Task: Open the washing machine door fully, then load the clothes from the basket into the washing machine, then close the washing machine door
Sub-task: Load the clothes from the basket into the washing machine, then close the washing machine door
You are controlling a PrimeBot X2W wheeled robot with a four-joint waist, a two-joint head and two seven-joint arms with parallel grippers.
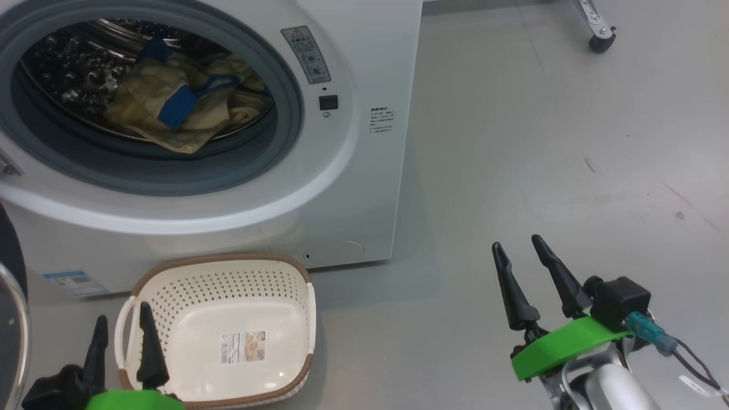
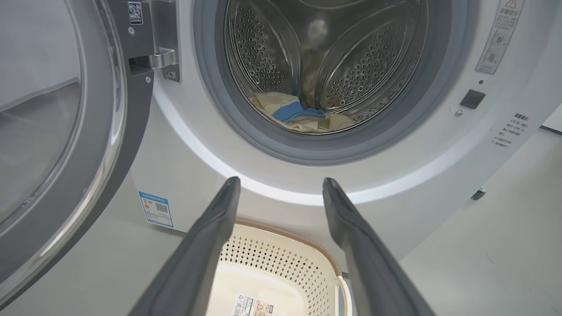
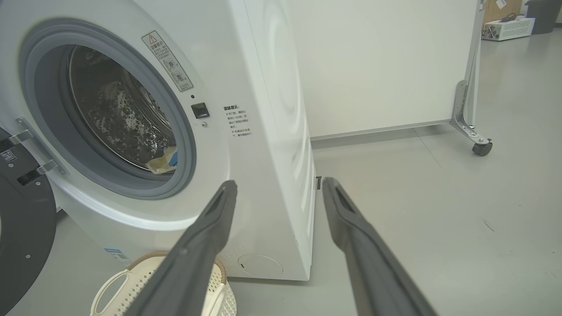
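The washing machine (image 1: 353, 188) stands at the upper left with its round mouth uncovered. The washing machine door (image 2: 66, 131) is swung wide to the left on its hinge, and its edge (image 1: 12, 319) shows at the far left. Cream-yellow clothes (image 1: 176, 105) with blue patches lie inside the steel drum (image 2: 298, 116). On the floor before the machine sits the basket (image 1: 228, 279), bare inside apart from its label. My left gripper (image 1: 122, 316) hovers open over the basket's left handle. My right gripper (image 1: 518, 244) hangs open above bare floor to the machine's right.
Grey floor stretches right of the machine. A white panel on a metal leg with a caster (image 3: 480, 147) stands behind, to the right. A white box (image 3: 505, 26) rests far back on the floor.
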